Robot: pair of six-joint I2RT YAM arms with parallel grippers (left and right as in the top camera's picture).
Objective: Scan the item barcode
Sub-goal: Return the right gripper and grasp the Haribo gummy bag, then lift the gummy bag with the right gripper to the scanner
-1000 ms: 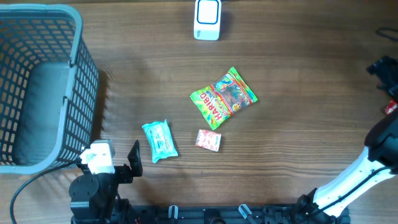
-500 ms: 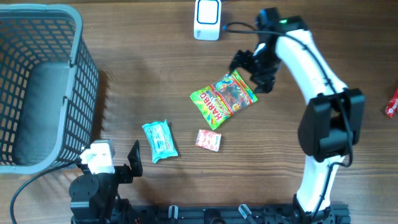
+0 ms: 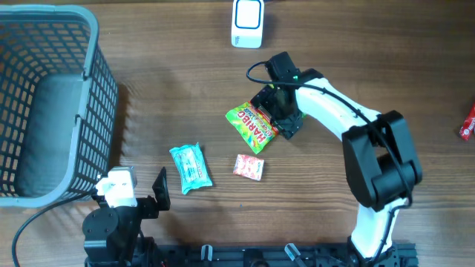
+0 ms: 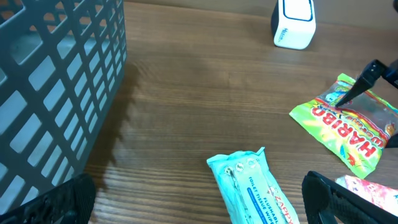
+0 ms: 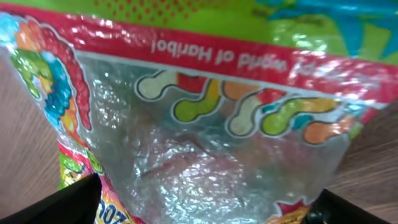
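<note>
Overhead, we are seeing the right gripper (image 3: 280, 113) hanging directly above the Haribo bag (image 3: 254, 126). It is covering the bag's far end, while the green printed end is sticking out from under it on the side nearer the left arm. The scanner (image 3: 247, 22) is standing beyond the gripper, near the table's far edge and well apart from it. Through the right wrist camera we are looking straight down onto the bag's clear window. The two fingertips (image 5: 78, 208) are showing at the lower corners with the film filling the space between them, so the jaws are standing spread wide and gripping nothing. Whether a fingertip is already touching the film we cannot tell. The left gripper (image 4: 199, 186) is also standing spread and empty, with the teal wipes pack (image 4: 255, 186) lying just ahead of it.

We are judging the bag to be light, soft and crinkly, with loose sweets shifting inside and a glossy skin that is likely to slip. A pinch on the flat sealed seam at the end should be holding better than a squeeze on the bulging middle. No barcode is showing on the upper face, so it is probably underneath, and the hold should be leaving that side uncovered.
</note>
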